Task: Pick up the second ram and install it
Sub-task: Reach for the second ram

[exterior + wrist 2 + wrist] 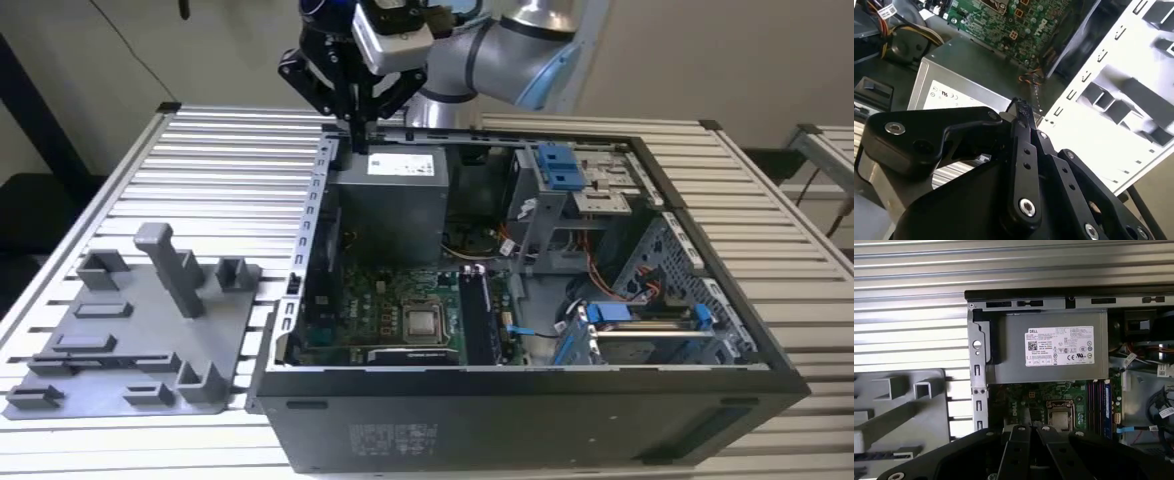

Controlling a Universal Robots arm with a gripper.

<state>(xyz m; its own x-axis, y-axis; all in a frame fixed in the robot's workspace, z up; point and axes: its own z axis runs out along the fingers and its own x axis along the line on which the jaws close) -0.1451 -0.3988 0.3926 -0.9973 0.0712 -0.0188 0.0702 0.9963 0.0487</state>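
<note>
**Hovering pincer (358,138), shut and empty, over the power supply (387,190)**

Its fingers (1023,107) press together on nothing, just above that one grey box inside the open computer case (534,420). Deeper beneath lies one green motherboard (1054,395). Beyond the case wall sits one grey tray (140,335). The first wrist view shows no ram lying on it.

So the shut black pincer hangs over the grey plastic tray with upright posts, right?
Not the tray. The exterior view shows the shut black pincer over the rear of the open black computer case, by the labelled grey metal box. The grey plastic tray with upright posts lies apart.
</note>
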